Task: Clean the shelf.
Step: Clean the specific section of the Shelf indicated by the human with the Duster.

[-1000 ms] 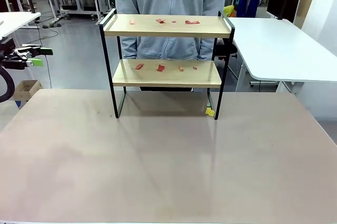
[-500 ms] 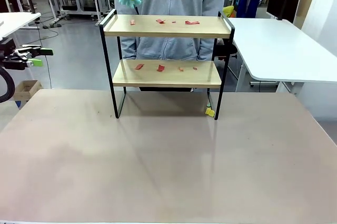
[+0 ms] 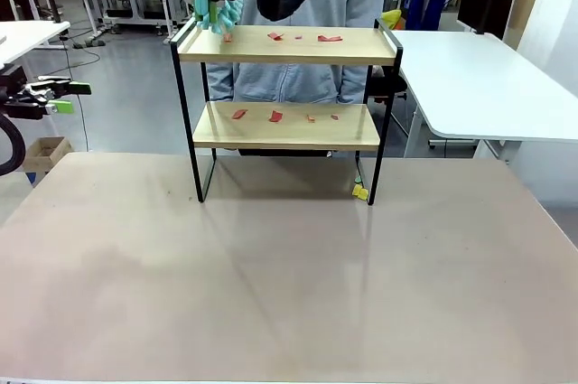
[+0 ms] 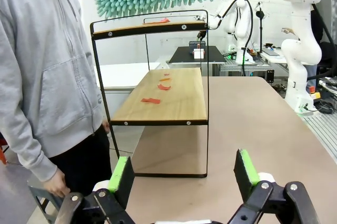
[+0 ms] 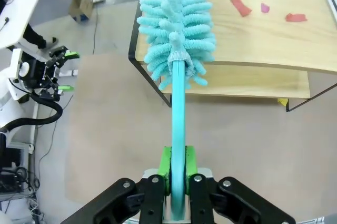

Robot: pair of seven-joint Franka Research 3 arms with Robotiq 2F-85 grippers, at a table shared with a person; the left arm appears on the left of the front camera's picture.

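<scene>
In the front view, the shelf [image 3: 284, 86] stands upper centre on the table [image 3: 289, 294], with a teal duster [image 3: 217, 9] at its top board's left end. In the left wrist view, the left gripper [image 4: 184, 174] sits along the bottom edge, spread and empty, the shelf at centre. In the right wrist view, the right gripper [image 5: 177, 168], bottom centre, pinches the duster's handle.

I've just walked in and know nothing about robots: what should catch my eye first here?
A fluffy turquoise duster, clamped in the right tool, hangs over the left end of the shelf. Small red scraps dot both its wooden boards, and a person in grey stands behind it.
</scene>
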